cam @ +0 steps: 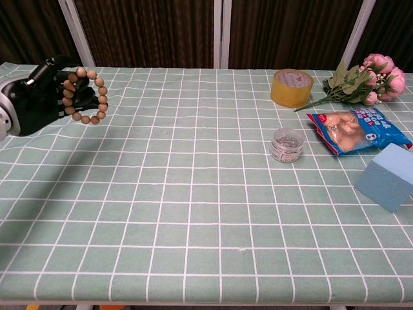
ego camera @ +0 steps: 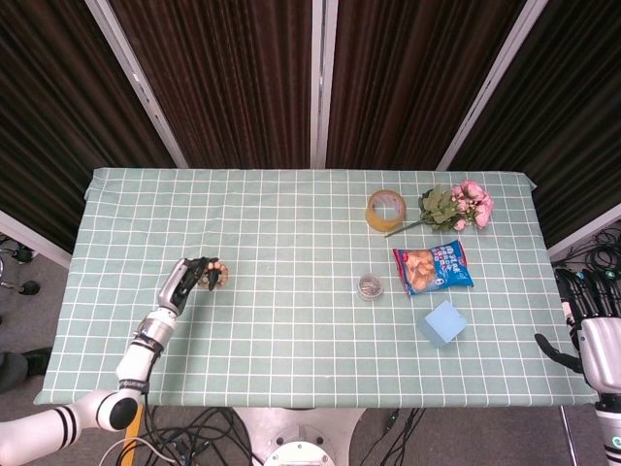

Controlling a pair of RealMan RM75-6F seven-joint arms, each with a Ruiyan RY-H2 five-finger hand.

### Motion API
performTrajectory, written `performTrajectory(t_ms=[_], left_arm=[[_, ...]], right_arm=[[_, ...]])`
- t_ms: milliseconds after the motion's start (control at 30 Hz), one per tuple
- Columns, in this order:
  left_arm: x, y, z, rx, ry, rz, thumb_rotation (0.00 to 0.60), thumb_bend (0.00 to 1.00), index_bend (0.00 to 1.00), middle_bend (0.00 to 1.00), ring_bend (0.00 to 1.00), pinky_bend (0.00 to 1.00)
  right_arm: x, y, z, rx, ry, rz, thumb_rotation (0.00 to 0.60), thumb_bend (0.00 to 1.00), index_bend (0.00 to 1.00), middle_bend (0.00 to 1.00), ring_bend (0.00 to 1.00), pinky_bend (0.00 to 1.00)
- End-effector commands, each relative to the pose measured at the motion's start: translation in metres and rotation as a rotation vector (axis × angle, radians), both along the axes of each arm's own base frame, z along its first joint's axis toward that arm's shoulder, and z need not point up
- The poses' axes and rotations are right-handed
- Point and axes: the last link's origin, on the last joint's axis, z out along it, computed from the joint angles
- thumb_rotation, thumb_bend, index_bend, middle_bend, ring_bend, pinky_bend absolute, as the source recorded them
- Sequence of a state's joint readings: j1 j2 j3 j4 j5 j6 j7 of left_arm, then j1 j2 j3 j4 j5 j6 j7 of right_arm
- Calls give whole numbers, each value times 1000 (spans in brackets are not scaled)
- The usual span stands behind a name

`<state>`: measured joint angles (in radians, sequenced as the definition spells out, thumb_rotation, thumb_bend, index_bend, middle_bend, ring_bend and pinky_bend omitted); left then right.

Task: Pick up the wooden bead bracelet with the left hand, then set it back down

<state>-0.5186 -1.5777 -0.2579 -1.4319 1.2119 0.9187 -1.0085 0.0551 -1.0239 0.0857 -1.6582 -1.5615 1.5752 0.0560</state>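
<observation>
My left hand (cam: 40,95) is at the left side of the green checked table (cam: 206,194), and its fingertips hold the wooden bead bracelet (cam: 86,95) as an upright ring. In the head view the same left hand (ego camera: 187,279) shows over the table's left part with the bracelet (ego camera: 219,276) at its tip. The bracelet is clear of the cloth. My right hand (ego camera: 594,316) hangs off the table's right edge, fingers spread, holding nothing.
A yellow tape roll (cam: 291,87) and pink flowers (cam: 368,79) lie at the back right. A small round tin (cam: 286,144), a snack bag (cam: 356,129) and a blue block (cam: 388,176) sit on the right half.
</observation>
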Motion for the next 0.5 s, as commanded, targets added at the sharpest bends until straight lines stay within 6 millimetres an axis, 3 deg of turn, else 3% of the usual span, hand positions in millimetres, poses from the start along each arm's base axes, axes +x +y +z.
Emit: performTrajectory(t_ms=[33,267,500], left_arm=[[-1,0,0,-2,0,3,204,587,725,759,426,127],[-2,-1,-1,-4,3,7,223,679,693,734,426,127],[-1,0,-3,0,14,-4,371,733,592,686,426,127]], right_arm=[[0,0,0,-1,0,-1,600,72,0,117,0,0],[0,0,0,-3,0,-1,600,73,0,117,0,0],[1,0,1,-4,0,0,600,73,0,117,0,0]])
